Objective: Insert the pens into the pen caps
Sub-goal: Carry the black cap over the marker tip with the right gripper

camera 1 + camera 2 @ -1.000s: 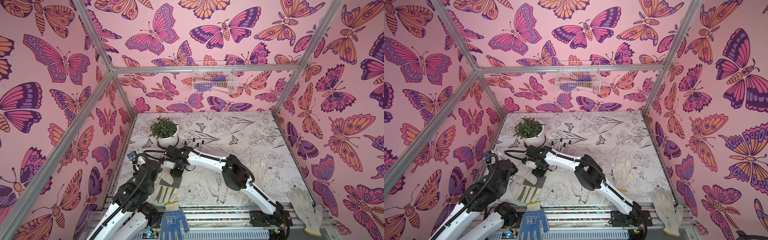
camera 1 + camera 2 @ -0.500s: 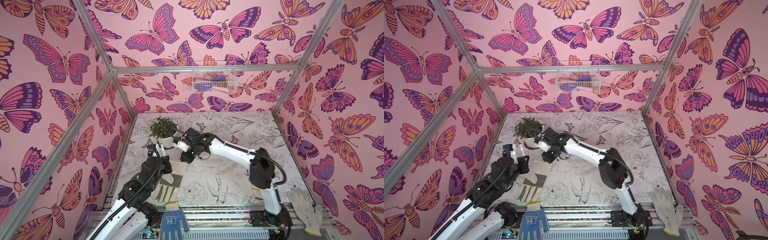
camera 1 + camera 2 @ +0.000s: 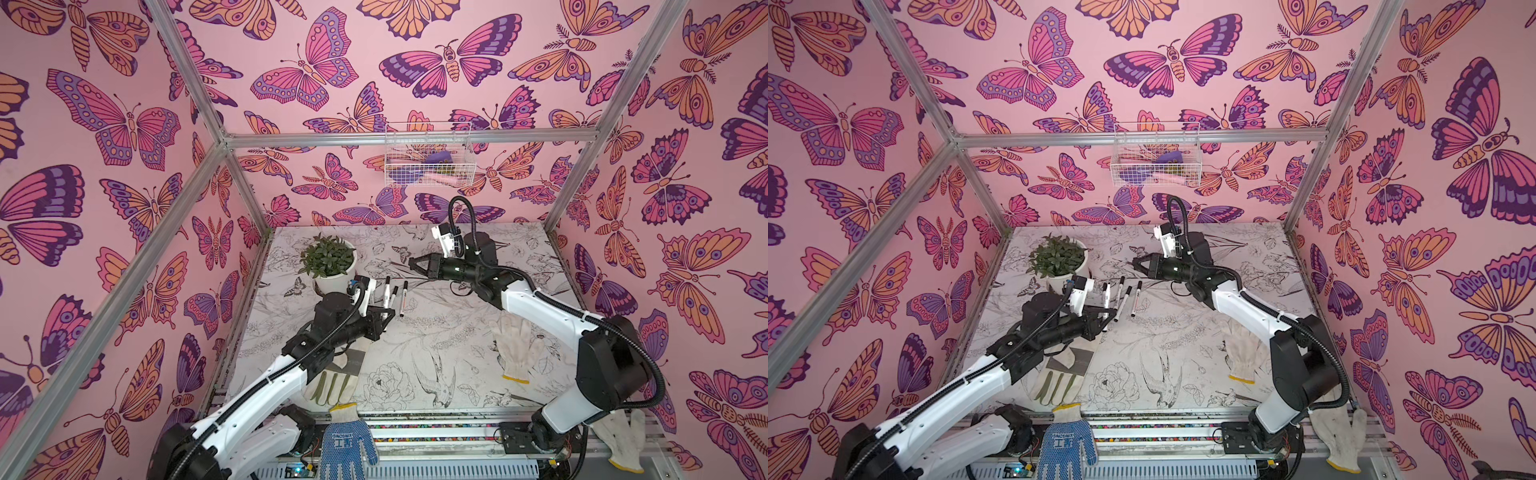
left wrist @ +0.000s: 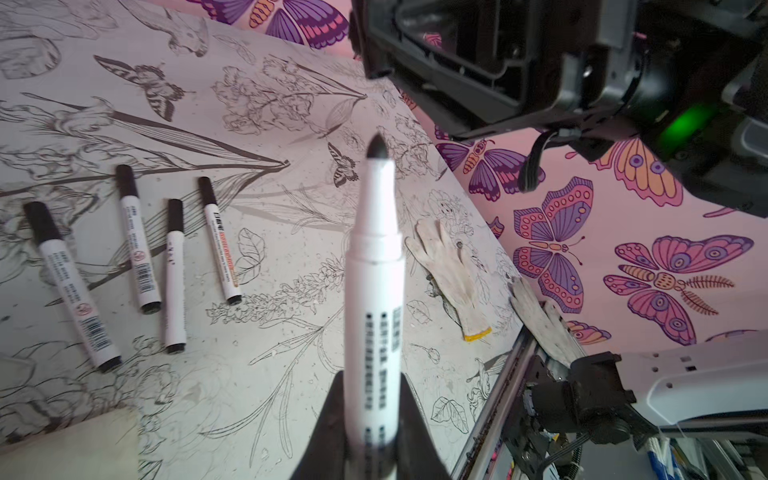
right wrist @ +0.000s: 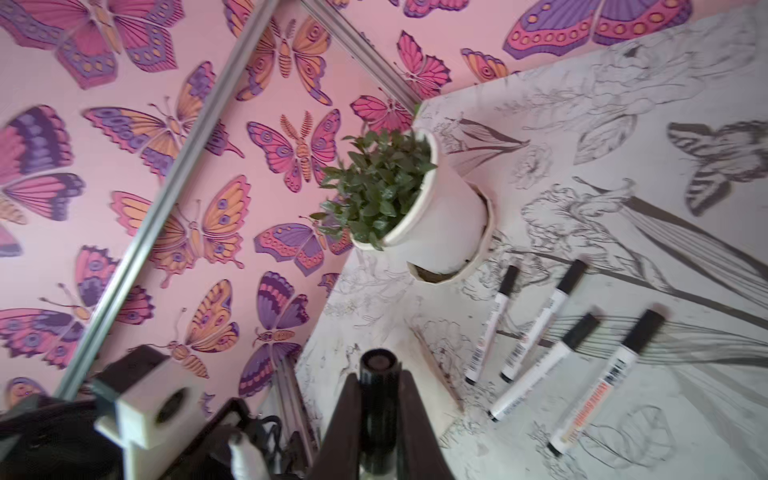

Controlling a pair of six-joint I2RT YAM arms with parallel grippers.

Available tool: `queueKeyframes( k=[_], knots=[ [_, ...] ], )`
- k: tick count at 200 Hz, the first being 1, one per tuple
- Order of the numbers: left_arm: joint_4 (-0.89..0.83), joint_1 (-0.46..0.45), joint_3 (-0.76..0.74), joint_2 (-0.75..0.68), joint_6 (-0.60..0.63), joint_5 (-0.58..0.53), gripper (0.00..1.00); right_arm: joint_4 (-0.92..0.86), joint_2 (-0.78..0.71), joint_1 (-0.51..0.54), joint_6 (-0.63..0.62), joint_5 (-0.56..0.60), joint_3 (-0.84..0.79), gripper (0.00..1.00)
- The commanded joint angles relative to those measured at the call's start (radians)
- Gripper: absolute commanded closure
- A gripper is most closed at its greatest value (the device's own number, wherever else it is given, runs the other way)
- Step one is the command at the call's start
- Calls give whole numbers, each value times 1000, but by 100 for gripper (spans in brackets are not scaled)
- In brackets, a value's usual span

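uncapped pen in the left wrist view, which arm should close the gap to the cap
Left, probably: the right gripper holds the cap up in free air, while the left gripper holds the uncapped pen beside four capped pens.

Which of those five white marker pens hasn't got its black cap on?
The white marker pen gripped in the left arm's fingers: its dark tip is bare. The four other pens lie capped on the flower-printed table.
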Motion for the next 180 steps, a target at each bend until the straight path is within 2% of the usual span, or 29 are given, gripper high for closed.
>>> queueKeyframes(
  k=[1,40,71,110,139,180],
  knots=[
    [95,1,45,32,14,94,100,301,-27,4,188,-34,-38,100],
    [111,-8,61,72,13,100,100,403,-14,8,262,-55,-86,100],
    [116,-22,85,110,24,92,100,366,-14,16,213,-130,-88,100],
    [129,-32,116,152,31,89,100,178,-27,20,66,-206,-41,100],
    [131,-35,127,169,31,95,100,131,-49,21,41,-218,-34,100],
    [134,-45,124,173,33,93,100,190,-53,19,65,-193,-31,100]
  ],
)
